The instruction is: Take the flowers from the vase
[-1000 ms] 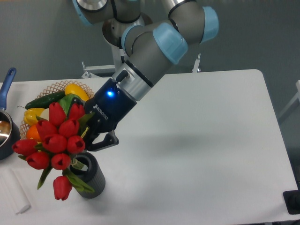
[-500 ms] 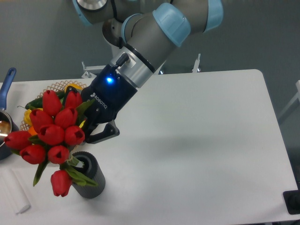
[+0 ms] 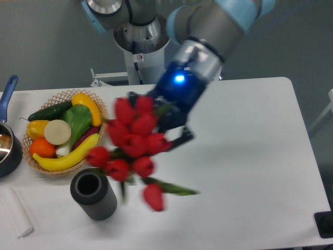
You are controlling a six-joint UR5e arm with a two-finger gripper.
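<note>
The dark end effector (image 3: 167, 131), blue light glowing, is clamped on the flowers (image 3: 134, 145): rounded, glossy red tulip buds with green leaves, blurred, held in the air right of the vase (image 3: 93, 194). The vase, a dark ribbed cylinder with a round mouth, stands upright on the smooth white surface (image 3: 244, 156) before a woven wicker basket (image 3: 61, 97).

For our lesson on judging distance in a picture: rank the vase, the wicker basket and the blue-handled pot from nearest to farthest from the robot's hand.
From the hand, which carries the flowers:
1. The vase, below and to its left on the table.
2. The wicker basket, farther left, holding fruit and vegetables.
3. The blue-handled pot, at the picture's left edge.
</note>
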